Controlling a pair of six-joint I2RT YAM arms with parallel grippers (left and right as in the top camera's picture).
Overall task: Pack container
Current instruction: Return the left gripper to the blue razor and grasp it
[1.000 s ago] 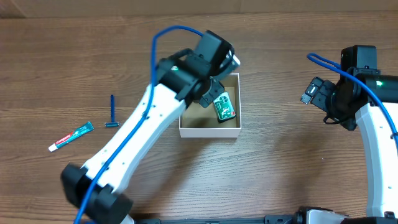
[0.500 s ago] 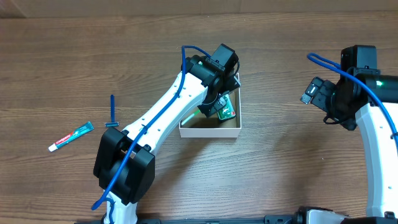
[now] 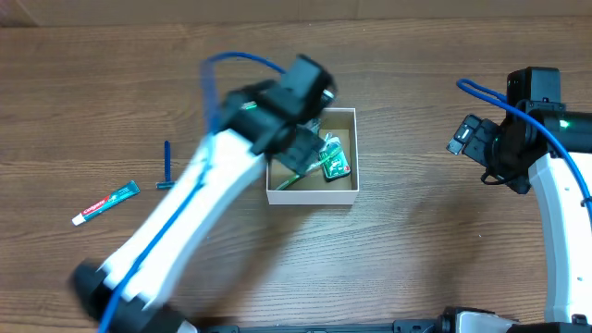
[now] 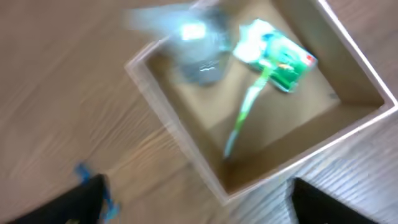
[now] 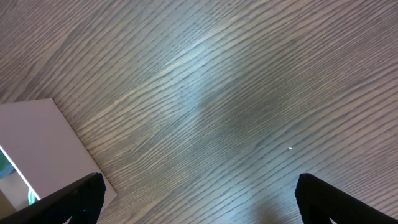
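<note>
Your container holds a toothbrush and green packet; toothpaste and blue razor wait on the worktop. Your left tool and right tool both stand apart, empty.

Brown wooden table, blue razor lying on it, small toothpaste tube just beside, not touching.

A robotics lab is suggested: a wood-grain counter is shared by a blue-cabled left arm and right arm
</note>
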